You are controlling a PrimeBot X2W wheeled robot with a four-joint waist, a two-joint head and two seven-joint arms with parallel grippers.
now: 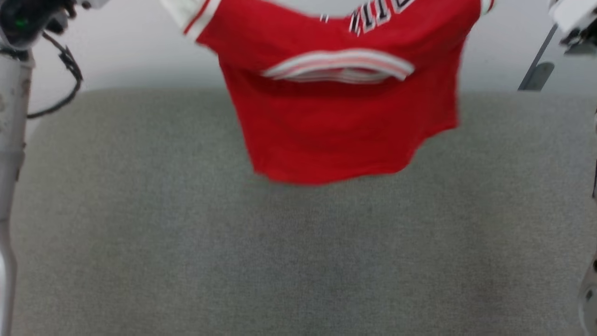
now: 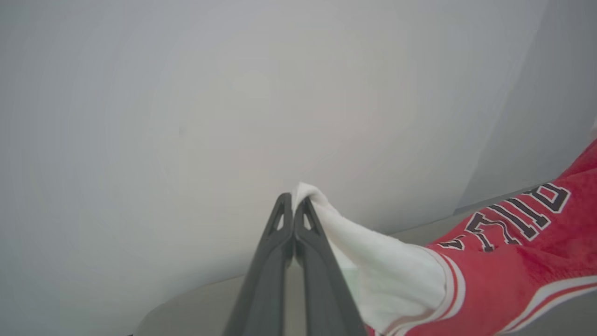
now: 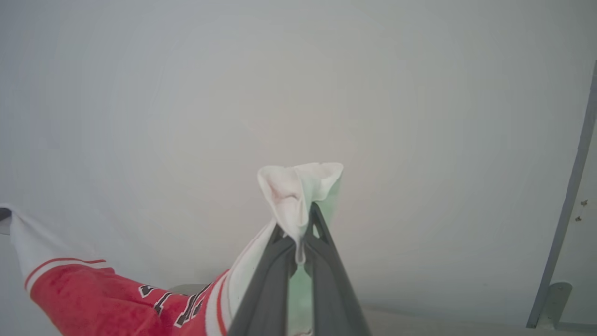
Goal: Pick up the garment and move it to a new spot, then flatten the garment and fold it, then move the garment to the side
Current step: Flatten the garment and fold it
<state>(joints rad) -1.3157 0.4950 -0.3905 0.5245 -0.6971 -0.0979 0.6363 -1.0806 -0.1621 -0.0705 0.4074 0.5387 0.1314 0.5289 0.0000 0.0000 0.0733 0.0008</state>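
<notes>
The garment [image 1: 345, 135], a red jersey with white sleeves and striped trim, hangs in the air above the grey table [image 1: 140, 210], stretched between both arms, its hem clear of the surface. In the left wrist view my left gripper [image 2: 294, 199] is shut on the tip of one white sleeve [image 2: 373, 252], with the red body and black lettering [image 2: 513, 219] trailing off to the right. My right gripper [image 3: 301, 224] is shut on the other white sleeve [image 3: 294, 191], which bunches above its fingertips. The red body [image 3: 107, 298] sags away to the lower left.
The grey cloth-covered table spreads wide below the garment. A pale wall stands behind it. A grey post [image 1: 536, 65] with a base bracket rises at the back right. My left forearm [image 1: 11, 140], with a looping black cable [image 1: 65, 84], runs down the left edge.
</notes>
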